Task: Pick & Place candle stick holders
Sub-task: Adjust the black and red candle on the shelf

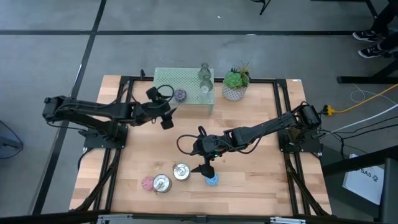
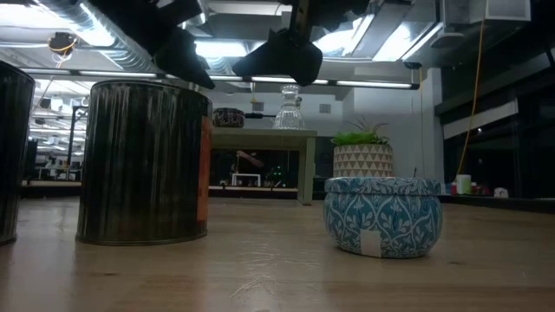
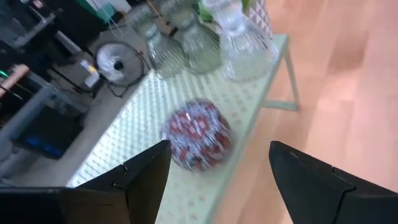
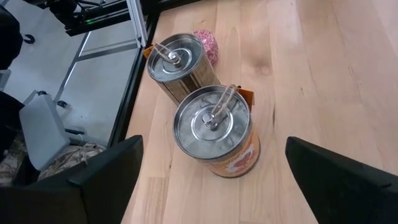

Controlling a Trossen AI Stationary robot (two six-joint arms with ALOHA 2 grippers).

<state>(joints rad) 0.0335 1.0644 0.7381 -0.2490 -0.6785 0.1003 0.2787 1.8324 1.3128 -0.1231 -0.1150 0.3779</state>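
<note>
While the right fingers (image 1: 206, 168) hang apart well above the table beside the blue holder (image 1: 212, 180), with two silver tins (image 4: 214, 130) ahead, a careless descent could knock a tin (they stand close). Left fingers (image 3: 217, 171), apart, face the purple holder (image 3: 198, 134) on the stand (image 1: 166, 81).

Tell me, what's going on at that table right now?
Left gripper open, facing purple holder on mint stand. Right gripper open, facing silver holders. Nothing held, nothing blocking.
</note>
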